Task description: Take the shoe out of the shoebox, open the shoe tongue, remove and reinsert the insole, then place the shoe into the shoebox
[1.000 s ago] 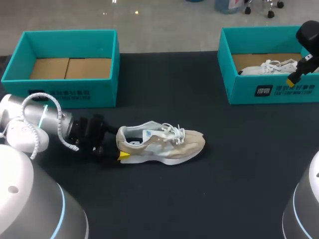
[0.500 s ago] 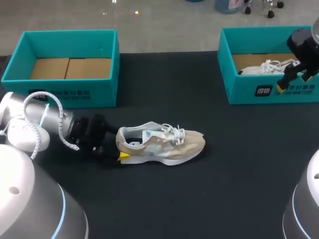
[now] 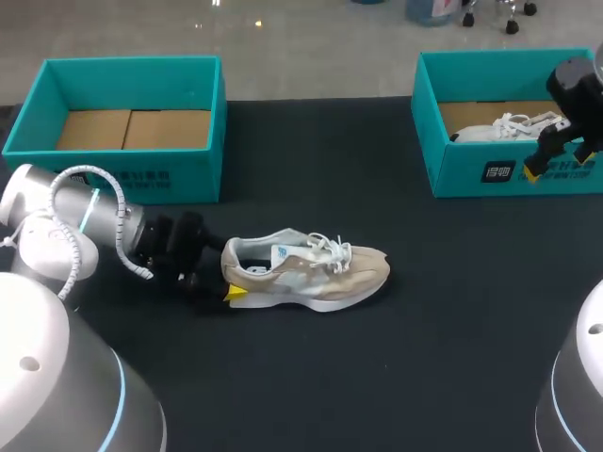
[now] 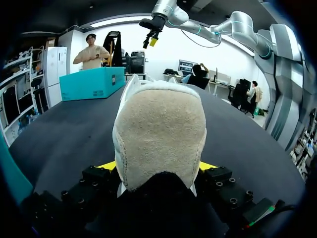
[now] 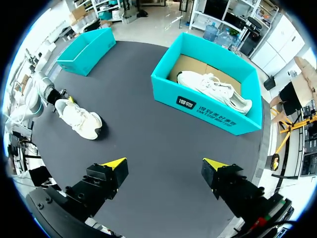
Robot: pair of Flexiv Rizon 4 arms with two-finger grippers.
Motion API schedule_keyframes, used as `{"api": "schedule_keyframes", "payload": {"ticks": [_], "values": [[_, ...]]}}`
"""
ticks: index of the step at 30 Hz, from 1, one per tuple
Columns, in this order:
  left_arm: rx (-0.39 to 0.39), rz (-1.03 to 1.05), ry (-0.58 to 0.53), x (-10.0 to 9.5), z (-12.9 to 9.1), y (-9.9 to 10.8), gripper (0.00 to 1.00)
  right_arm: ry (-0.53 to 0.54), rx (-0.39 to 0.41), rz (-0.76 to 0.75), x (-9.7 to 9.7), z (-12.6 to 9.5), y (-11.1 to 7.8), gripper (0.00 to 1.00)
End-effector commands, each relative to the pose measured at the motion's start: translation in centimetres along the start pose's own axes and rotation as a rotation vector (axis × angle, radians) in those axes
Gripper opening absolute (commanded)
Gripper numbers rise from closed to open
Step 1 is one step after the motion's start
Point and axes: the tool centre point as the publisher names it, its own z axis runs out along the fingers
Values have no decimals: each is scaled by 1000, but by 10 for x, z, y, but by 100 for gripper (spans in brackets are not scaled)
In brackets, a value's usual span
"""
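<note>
Left end effector point(image 4: 157, 166) is clenched on the heel of the beige shoe point(image 3: 306, 273), a yellow tip against each side. The shoe lies on its sole on the bench point(image 3: 377, 395), toe pointing to the robot's right, just in front of the left shoebox point(image 3: 132, 179), which shows a cardboard floor. Left arm point(image 3: 57, 217) lies low and near level along the bench. Right end effector point(image 5: 165, 164) is released, fingers wide apart, nothing between them. It hangs high by the front of the right shoebox point(image 3: 499, 174), which holds a white shoe point(image 3: 504, 127). Right arm point(image 3: 575, 85) points down.
</note>
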Motion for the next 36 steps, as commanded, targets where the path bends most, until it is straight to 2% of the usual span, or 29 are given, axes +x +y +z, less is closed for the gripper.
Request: {"api": "schedule_keyframes", "payload": {"ticks": [1, 5, 10, 24, 25, 26, 27, 28, 29, 31, 32, 36], "values": [[-5, -1, 0, -3, 6, 3, 0, -26, 10, -14, 27, -5, -6, 100], [-5, -1, 0, -3, 6, 3, 0, -14, 16, -40, 52, -5, -9, 100], [-5, -1, 0, -3, 6, 3, 0, 5, 33, -60, 72, -4, -7, 100], [-5, -1, 0, -3, 6, 3, 0, 10, 20, -48, 73, -4, -7, 100], [-5, -1, 0, -3, 6, 3, 0, 3, -5, 1, 77, -1, -5, 100], [-5, -1, 0, -3, 6, 3, 0, 1, -1, 53, 85, 1, -3, 100], [-5, -1, 0, -3, 6, 3, 0, -45, -5, 116, 96, 2, -1, 100], [-5, -1, 0, -3, 6, 3, 0, -50, -34, 166, 106, 3, 2, 100], [-5, -1, 0, -3, 6, 3, 0, -48, -19, 198, 117, 5, 5, 100], [-5, -1, 0, -3, 6, 3, 0, -109, -36, 234, 139, 11, 11, 100], [-5, -1, 0, -3, 6, 3, 0, -124, -7, 244, 149, 13, 14, 100], [-5, -1, 0, -3, 6, 3, 0, -150, -10, 240, 184, 20, 24, 100]]}}
